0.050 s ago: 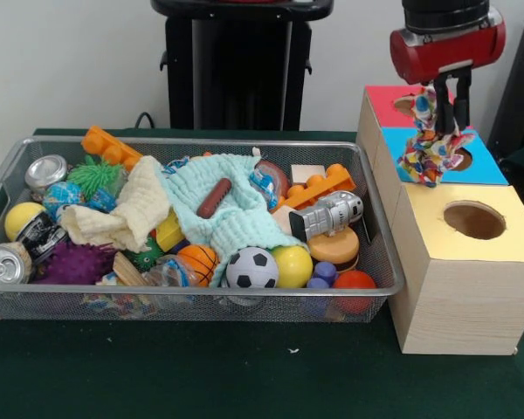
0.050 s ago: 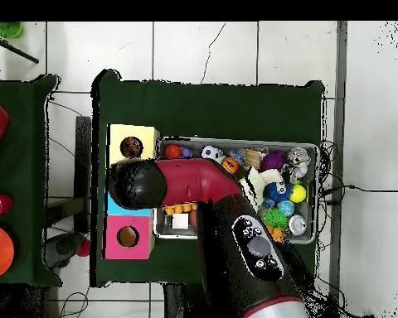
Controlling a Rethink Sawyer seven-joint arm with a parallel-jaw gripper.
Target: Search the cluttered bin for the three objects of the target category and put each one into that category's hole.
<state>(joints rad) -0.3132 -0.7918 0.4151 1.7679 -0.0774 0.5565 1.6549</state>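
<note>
We want the patterned cloth (image 1: 430,140) centred over the blue box's hole (image 1: 461,159) before letting go, low enough that its trailing folds drop inside, not drape over the rim. Our gripper (image 1: 447,103) is pinched shut on the cloth's top, which hangs bunched over the blue box (image 1: 489,171), between the pink box (image 1: 382,100) and the yellow one (image 1: 506,234), beside the wire bin (image 1: 367,166).
</note>
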